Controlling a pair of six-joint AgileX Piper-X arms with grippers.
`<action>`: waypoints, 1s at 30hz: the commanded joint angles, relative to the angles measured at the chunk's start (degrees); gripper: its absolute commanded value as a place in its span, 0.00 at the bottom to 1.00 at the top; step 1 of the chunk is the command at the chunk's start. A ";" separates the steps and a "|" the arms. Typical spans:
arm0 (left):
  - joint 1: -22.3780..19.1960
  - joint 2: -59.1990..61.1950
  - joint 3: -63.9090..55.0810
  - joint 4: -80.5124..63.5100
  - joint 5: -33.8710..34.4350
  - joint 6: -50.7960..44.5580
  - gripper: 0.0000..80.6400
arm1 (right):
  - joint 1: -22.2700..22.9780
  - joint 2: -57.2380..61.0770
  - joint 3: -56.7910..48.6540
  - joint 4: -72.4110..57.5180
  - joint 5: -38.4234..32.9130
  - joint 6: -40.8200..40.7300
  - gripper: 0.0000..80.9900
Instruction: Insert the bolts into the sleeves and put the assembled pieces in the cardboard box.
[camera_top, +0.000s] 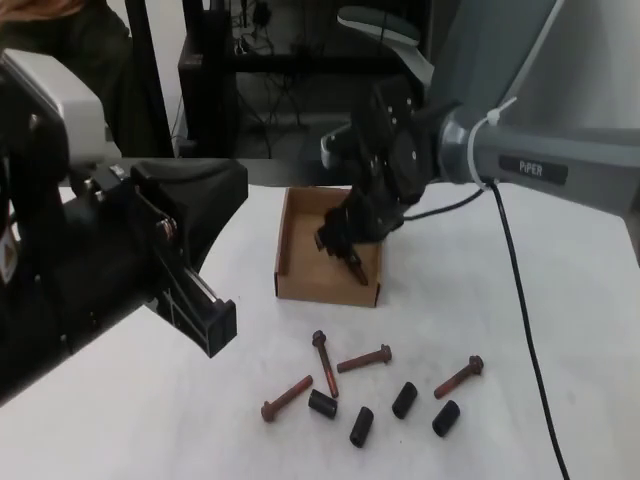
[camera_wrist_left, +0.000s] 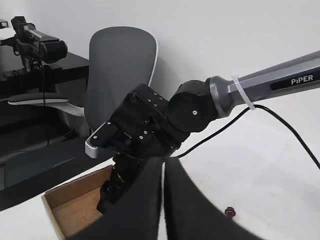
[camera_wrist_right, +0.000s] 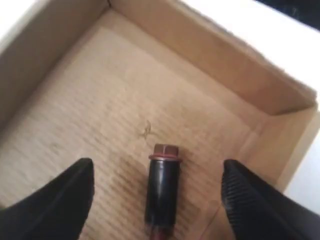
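The assembled piece (camera_wrist_right: 163, 192), a smooth black cylindrical sleeve on a rusty hex-headed bolt, lies on the ribbed floor of the cardboard box (camera_top: 325, 287), near the table's (camera_top: 120, 420) far edge. The right jaws straddle it, wide open and empty. Four loose bolts (camera_top: 287, 397) and four sleeves (camera_top: 361, 426) lie toward the near edge. The left jaws, by the left edge, are closed to a slit and empty.

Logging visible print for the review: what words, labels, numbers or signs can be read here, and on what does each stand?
Right arm's grey forearm link: one short word in white letters, legible, a brand mark and so left unquoted.
Cardboard box: no print on the walls or floor that show.
Bolts and sleeves: no markings that can be made out.
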 joint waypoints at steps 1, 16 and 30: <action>0.03 -0.59 -0.10 -0.68 -0.48 0.35 0.02 | 0.04 -1.97 -2.25 -0.09 -1.61 0.73 0.81; 0.03 -0.46 -0.10 -0.68 -4.36 0.35 0.02 | 2.45 -20.60 -1.20 4.59 -13.15 -5.59 0.75; 6.12 -0.27 -0.10 16.93 -33.49 -5.05 0.02 | 11.99 -18.05 6.59 26.96 -16.65 -44.66 0.51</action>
